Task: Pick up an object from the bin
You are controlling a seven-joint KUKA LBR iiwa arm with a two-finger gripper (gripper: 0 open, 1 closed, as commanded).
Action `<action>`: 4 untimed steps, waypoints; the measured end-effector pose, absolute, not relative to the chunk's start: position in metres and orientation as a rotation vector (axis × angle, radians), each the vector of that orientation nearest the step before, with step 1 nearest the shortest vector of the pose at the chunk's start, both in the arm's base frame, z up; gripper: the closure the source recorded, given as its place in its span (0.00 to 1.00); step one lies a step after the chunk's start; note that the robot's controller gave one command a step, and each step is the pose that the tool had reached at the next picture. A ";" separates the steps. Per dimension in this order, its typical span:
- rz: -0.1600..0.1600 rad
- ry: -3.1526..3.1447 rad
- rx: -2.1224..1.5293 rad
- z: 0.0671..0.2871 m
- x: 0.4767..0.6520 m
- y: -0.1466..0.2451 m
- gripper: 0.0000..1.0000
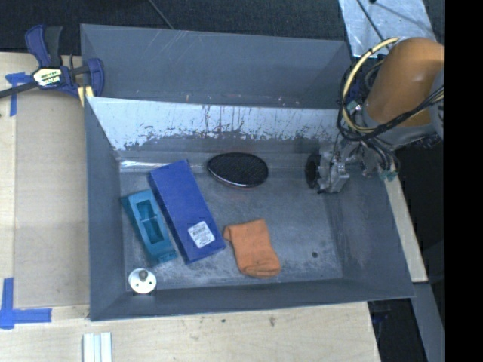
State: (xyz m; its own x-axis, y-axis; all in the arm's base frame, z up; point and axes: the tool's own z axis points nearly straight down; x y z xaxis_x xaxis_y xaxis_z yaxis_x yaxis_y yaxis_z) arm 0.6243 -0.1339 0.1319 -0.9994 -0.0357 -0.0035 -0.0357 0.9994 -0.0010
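My gripper [329, 178] hangs at the bin's right side near the back wall, with nothing visible between its fingers. To its left, a black oval brush-like disc [238, 169] lies on the bin floor by the back wall. An orange folded cloth [253, 248] lies toward the front, below and left of the gripper. Neither is touched by the gripper.
A dark blue box with a white label [186, 210] lies at the left, with a lighter blue tray-shaped piece [148, 225] beside it. A small white round knob [142, 280] sits in the front left corner. The arm with its orange cover and cables stands over the right rim.
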 end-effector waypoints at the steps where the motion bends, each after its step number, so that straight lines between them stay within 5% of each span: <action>1: 0.000 3.138 -0.052 0.132 0.604 -0.115 0.00; 2: -0.001 3.138 -0.052 0.132 0.604 -0.115 0.00; 4: 0.001 3.138 -0.064 0.088 0.599 -0.040 0.00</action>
State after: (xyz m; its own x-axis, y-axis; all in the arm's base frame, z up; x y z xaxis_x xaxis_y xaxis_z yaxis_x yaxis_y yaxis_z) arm 0.5988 -0.0399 0.0885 -0.9992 -0.0407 -0.0034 -0.0407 0.9992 0.0004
